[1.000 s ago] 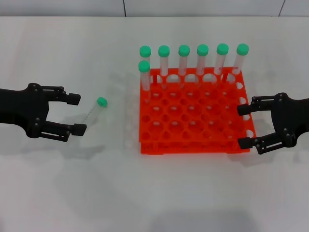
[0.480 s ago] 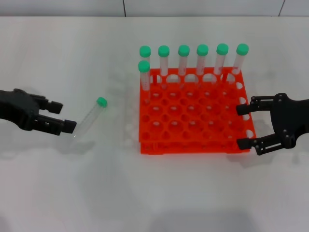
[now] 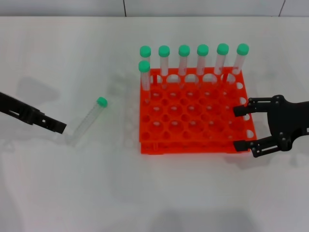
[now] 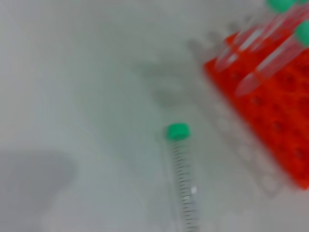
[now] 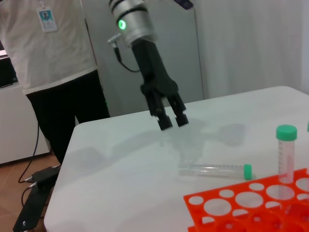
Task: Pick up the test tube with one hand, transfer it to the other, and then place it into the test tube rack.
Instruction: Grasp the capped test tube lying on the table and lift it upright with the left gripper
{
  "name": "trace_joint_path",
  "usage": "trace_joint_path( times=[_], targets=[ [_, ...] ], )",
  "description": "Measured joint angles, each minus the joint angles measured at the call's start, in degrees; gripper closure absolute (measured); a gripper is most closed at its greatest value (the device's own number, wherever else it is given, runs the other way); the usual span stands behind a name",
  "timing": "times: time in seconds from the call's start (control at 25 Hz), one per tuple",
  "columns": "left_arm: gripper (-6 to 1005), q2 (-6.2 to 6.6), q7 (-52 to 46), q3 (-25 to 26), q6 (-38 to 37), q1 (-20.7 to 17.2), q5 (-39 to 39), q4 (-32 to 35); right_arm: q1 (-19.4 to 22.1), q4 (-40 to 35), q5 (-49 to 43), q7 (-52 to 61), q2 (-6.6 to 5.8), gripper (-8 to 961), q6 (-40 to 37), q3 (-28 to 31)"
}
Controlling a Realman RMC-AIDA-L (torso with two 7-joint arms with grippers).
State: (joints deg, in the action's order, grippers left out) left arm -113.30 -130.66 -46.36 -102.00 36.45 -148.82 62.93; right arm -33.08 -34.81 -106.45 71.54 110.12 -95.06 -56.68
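The test tube point(image 3: 88, 119), clear with a green cap, lies flat on the white table left of the test tube rack point(image 3: 193, 145). My left gripper point(image 3: 60, 127) hovers just left of the tube's bottom end, turned edge-on. It does not touch the tube. The right wrist view shows that left gripper point(image 5: 173, 121) pointing down with its fingers wide open and nothing in them, above and behind the test tube point(image 5: 215, 170). In the left wrist view the test tube point(image 4: 183, 179) lies below the camera. My right gripper point(image 3: 243, 128) is open at the rack's right edge.
Several green-capped tubes point(image 3: 203, 60) stand along the rack's far row, and one more stands in the left column point(image 3: 144, 75). A person point(image 5: 53, 53) stands beyond the table's far left side. The rack's corner point(image 5: 241, 208) sits close under the right wrist camera.
My left gripper has turned from flat to edge-on, and its arm has drawn back to the left. The right gripper crept slightly toward the rack. The tube has not moved.
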Motion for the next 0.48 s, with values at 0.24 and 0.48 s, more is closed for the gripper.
trace_joint_path(
  times=[0.24,0.48],
  targets=[
    [170,-1.67,-4.16,-8.17,6.34,1.28,-4.25,-2.49,-0.06,0.0,0.02,-0.56,0.56,84,0.3,0.09],
    [172,-3.14,-5.31,-9.23,11.71,3.42,-6.03,-7.55,-0.28,0.01,-0.01,-0.89,0.81,84,0.5,0.08]
  ],
)
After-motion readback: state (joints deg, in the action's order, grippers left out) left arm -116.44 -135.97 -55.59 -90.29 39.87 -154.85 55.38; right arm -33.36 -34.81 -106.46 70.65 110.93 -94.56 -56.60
